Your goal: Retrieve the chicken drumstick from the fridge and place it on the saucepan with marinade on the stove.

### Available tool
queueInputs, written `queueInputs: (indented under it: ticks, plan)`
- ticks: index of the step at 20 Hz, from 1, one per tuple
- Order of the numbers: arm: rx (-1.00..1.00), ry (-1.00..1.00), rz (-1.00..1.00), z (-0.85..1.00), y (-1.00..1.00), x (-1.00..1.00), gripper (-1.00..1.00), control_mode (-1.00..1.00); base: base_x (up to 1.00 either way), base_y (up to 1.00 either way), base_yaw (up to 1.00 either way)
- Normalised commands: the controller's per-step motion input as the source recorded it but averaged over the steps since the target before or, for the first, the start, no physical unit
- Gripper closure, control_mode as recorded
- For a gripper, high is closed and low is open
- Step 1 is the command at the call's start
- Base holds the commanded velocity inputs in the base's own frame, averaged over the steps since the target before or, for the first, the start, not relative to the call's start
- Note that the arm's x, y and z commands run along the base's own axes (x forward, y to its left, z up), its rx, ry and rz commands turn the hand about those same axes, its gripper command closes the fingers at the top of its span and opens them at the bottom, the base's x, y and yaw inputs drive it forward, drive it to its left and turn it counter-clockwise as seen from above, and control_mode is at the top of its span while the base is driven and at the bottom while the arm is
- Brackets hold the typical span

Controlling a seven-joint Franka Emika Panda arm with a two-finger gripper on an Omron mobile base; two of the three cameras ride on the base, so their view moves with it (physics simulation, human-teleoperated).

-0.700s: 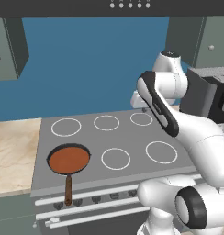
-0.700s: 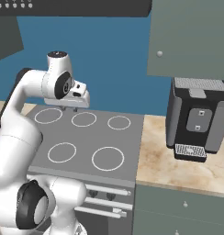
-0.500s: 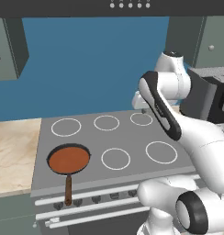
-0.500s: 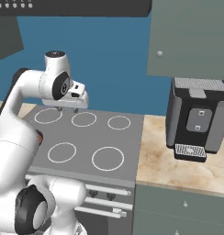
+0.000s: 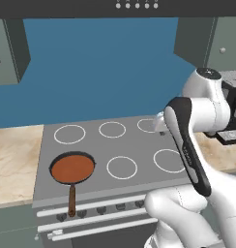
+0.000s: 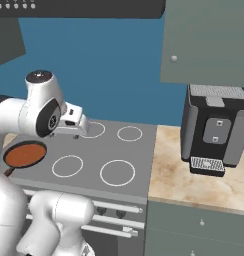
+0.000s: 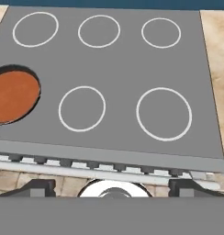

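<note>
Open, empty claw held high over the stove, its fingertips barely in sight

The claw (image 7: 112,187) shows as two dark tips far apart at the foot of the hand view, nothing between them; in the left base view the arm's own body covers it. Below and to its left the saucepan (image 5: 72,168) sits on the front-left ring of the stove (image 5: 134,145), full of marinade (image 5: 72,169); the hand view cuts off the pan's left side and handle. Pale stone counter (image 6: 194,175) flanks the cooktop, a coffee machine (image 6: 214,130) stands on it to the claw's right, and a blue wall (image 5: 105,68) with green cabinets (image 6: 209,40) lies behind
</note>
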Motion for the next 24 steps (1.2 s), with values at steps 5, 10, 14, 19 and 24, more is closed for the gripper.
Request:
queueInputs:
  ticks: [5,10,14,19,24]
  plan:
    - [0.00,0.00,0.00,0.00,0.00,-0.61,-1.00,-1.00,0.00,0.00,0.00]
    - [0.00,-0.02,0.00,-0.06,0.00,-0.42,-1.00,-1.00,0.00,0.00,0.00]
    - [0.00,-0.14,0.00,-0.16,0.00,-0.40,-1.00,-1.00,0.00,0.00,0.00]
    - [0.00,-0.05,0.00,-0.06,0.00,-0.11,-1.00,-1.00,0.00,0.00,0.00]
    - [0.00,0.00,0.00,0.00,0.00,0.00,-1.00,1.00,-0.08,0.00,0.00]
